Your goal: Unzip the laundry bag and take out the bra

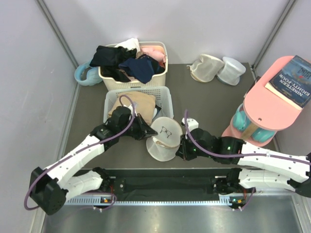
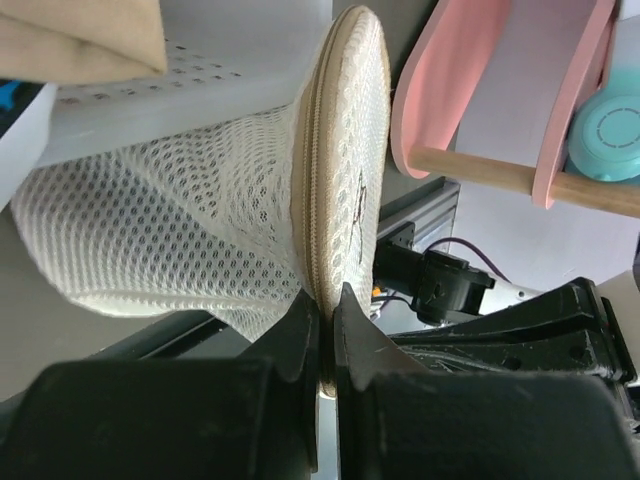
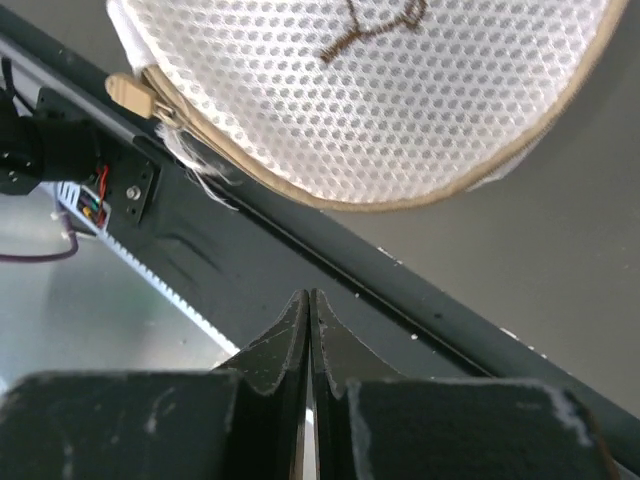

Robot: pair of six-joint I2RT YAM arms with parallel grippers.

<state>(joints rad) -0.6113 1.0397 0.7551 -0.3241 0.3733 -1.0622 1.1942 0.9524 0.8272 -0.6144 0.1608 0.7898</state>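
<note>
The laundry bag (image 1: 163,141), a round cream mesh drum with a black bra pictogram on its flat face, is lifted and tilted near the table's front edge. My left gripper (image 1: 148,131) is shut on the bag's left rim. In the left wrist view its jaws (image 2: 328,312) pinch the zipped seam, and the mesh side (image 2: 190,230) billows to the left. My right gripper (image 1: 181,148) is beside the bag's lower right. It is shut with nothing in it (image 3: 310,298), just below the bag (image 3: 390,100). A beige zip pull (image 3: 130,93) sticks out at the rim. The bra is hidden.
A white basket (image 1: 167,99) holding a folded tan cloth (image 1: 138,103) stands right behind the bag. A cream basket (image 1: 108,80) of clothes sits farther back. Two mesh pouches (image 1: 206,68) (image 1: 231,71) lie at the back right. A pink stand (image 1: 272,104) carries a book (image 1: 291,80).
</note>
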